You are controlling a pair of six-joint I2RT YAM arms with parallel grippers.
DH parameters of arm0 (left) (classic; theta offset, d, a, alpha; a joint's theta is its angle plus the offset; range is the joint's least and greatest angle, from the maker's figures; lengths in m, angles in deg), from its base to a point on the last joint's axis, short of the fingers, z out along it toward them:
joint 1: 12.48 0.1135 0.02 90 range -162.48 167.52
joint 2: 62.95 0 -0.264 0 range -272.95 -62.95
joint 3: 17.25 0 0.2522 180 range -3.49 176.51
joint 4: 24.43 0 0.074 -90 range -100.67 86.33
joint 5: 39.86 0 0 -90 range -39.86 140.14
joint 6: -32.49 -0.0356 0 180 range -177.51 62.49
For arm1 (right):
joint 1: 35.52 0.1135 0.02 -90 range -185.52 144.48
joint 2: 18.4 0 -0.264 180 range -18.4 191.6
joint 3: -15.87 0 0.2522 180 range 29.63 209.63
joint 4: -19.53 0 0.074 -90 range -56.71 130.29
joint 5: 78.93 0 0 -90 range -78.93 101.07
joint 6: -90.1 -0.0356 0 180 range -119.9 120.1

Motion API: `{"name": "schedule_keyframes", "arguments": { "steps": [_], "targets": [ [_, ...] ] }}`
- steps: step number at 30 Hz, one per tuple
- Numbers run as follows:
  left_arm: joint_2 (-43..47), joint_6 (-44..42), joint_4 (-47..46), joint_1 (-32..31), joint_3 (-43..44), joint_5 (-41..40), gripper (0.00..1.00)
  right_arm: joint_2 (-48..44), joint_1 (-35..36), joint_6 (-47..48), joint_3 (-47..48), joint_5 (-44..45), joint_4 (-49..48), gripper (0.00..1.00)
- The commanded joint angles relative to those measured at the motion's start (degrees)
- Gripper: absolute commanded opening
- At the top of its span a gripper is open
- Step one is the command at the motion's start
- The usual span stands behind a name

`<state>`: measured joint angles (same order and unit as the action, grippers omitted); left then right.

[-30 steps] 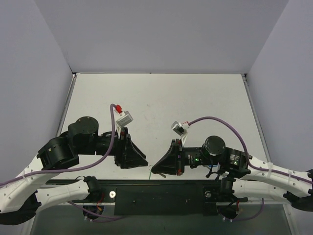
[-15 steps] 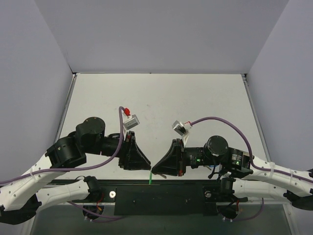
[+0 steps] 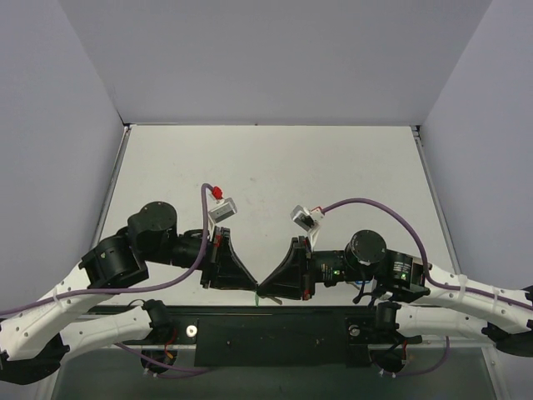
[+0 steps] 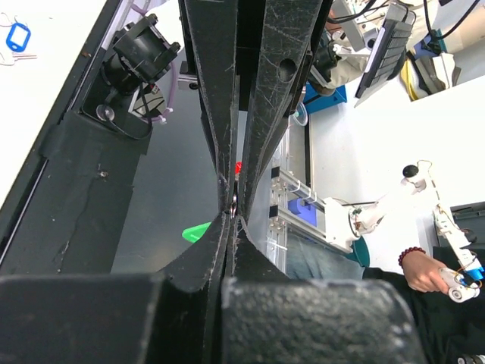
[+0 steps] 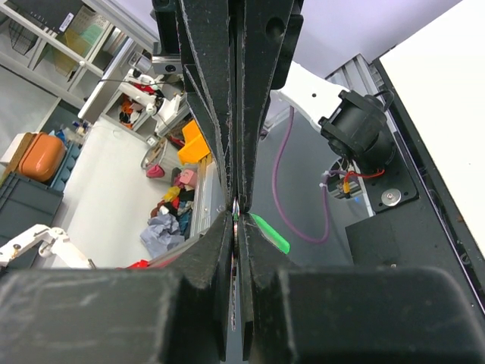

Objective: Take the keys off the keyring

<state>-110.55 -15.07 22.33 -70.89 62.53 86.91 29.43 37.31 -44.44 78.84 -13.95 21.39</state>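
Green-headed keys point(image 5: 270, 232) mostly hidden | left pincer point(image 3: 250, 285), right pincer point(image 3: 265, 289) closed | keyring indiscernible

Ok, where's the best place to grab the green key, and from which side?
Take the green key by its free end, probably from the near side: only that tip pokes out past the shut right gripper and left gripper; the rest is hidden.

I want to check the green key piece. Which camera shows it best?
Right wrist: the green piece sticks out in clear view beside the shut right gripper. Left wrist shows only a corner of it, partly hidden by the left gripper. Top external shows just a thin green sliver.
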Motion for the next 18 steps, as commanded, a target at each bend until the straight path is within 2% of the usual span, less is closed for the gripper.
{"name": "schedule_keyframes", "arguments": {
  "steps": [1, 9, 12, 18],
  "targets": [
    [0.7, 1.7, -6.4, 0.1, -0.3, -1.3, 0.0, 0.4, 0.5, 1.2, 2.6, 3.2, -3.3, 0.0],
    [1.8, 6.1, -10.0, 0.1, 1.0, -11.3, 0.0, -0.2, 0.4, -0.6, -0.9, 15.1, -6.3, 0.0],
    [2.9, 8.9, -12.2, 0.1, -1.3, -15.2, 0.0, -0.1, 0.2, -1.3, -1.8, 19.3, -7.3, 0.0],
    [5.1, 13.8, -18.1, 0.1, -6.4, -20.2, 0.0, 1.3, 0.3, -2.3, -1.7, 21.3, -10.0, 0.0]
  ]
}}
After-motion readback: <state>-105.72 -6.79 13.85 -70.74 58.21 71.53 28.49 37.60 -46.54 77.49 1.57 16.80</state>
